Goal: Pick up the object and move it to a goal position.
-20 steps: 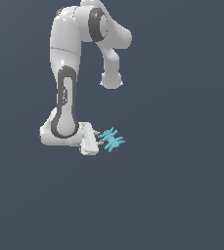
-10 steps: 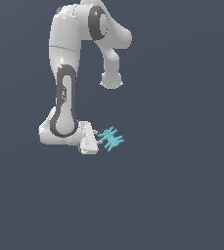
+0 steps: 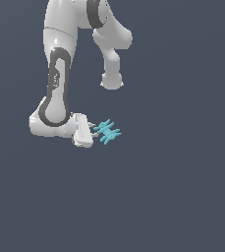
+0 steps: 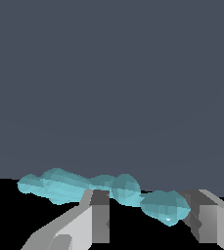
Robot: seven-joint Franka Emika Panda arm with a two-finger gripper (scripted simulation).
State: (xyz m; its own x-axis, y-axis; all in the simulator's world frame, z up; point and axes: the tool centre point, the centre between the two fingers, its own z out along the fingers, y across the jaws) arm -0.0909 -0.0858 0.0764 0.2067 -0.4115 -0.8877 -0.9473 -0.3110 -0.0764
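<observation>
While my arm (image 3: 55, 93) folds down at the exterior view's left, my claw (image 3: 95, 131) reaches out low to the right, its fingers (image 4: 100, 215) spread apart and gripping the object. Just right of it lies the object (image 3: 107, 131), a small cyan thing with thin crosswise prongs, held between my fingers. From my wrist, part of it sits between my two fingers (image 4: 204, 217) while the rest trails past one of them. To keep my grasp, I judge I should go on pressing in evenly, so that no prong catches a fingertip and twists the piece away.
</observation>
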